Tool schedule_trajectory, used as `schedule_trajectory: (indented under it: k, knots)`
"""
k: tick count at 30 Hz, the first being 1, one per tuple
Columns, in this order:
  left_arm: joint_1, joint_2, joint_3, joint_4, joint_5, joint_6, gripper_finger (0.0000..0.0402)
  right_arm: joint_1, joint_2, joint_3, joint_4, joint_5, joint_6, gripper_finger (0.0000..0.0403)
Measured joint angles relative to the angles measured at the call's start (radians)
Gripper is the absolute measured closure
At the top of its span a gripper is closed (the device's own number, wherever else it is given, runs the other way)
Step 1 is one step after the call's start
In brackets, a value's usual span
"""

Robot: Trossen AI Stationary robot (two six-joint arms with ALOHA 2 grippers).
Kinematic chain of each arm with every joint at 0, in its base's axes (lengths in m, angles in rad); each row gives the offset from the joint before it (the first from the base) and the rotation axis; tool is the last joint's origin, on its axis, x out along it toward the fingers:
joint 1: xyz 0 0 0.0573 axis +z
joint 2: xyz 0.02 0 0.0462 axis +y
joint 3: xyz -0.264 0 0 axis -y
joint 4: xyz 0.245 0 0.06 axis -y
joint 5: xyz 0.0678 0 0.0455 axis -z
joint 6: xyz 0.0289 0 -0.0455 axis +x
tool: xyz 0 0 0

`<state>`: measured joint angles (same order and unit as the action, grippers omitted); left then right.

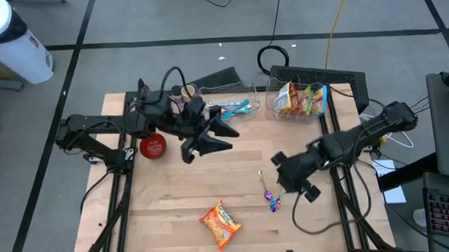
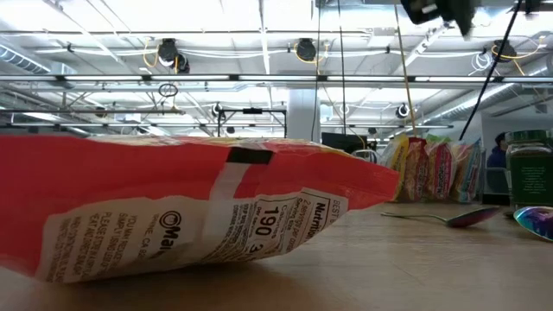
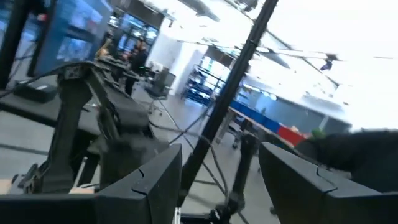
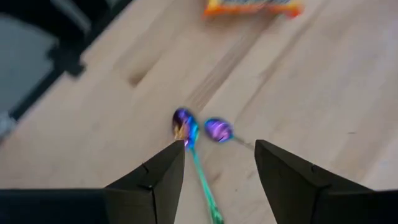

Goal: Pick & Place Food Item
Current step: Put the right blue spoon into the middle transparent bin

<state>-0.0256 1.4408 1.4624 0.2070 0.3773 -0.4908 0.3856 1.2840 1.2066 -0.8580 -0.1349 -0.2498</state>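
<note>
The flat orange crinkly-plastic snack packet (image 1: pixel 220 224) sits near the front edge of the light wooden table (image 1: pixel 174 196), about the middle. My guess is it's light, soft and slippery, and the contents would crush if squeezed hard, so I'd pinch it across a sealed end or the narrow width. One packet out loose, plus a clear plastic bin (image 1: pixel 299 100) of similar packets at the back edge. Two iridescent purple-blue metal spoons (image 4: pixel 199 134) lie right under the right gripper (image 4: pixel 217 174), jaws apart, holding nothing. Left gripper (image 1: pixel 210 134) hangs over the back-left part, fingers spread, also empty. One red round object (image 1: pixel 152 146) near the left edge.
</note>
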Motion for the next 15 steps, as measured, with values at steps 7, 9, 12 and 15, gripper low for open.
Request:
schedule_trajectory:
  k: [7,9,12,15]
  knots:
    - [-0.084,0.043,-0.001,0.126,-0.122,-0.072,0.0196,0.070,0.075,-0.191,0.131,0.002,-0.063,0.0220]
    - [-0.110,0.048,-0.001,0.132,-0.139,-0.077,0.0202,0.082,0.083,-0.247,0.182,0.001,-0.076,0.0222]
    - [-0.147,0.060,-0.001,0.145,-0.199,-0.081,0.0211,0.084,0.091,-0.328,0.277,0.001,-0.075,0.0223]
    - [-0.182,0.065,-0.001,0.141,-0.254,-0.076,0.0217,0.081,0.090,-0.396,0.362,0.003,-0.043,0.0223]
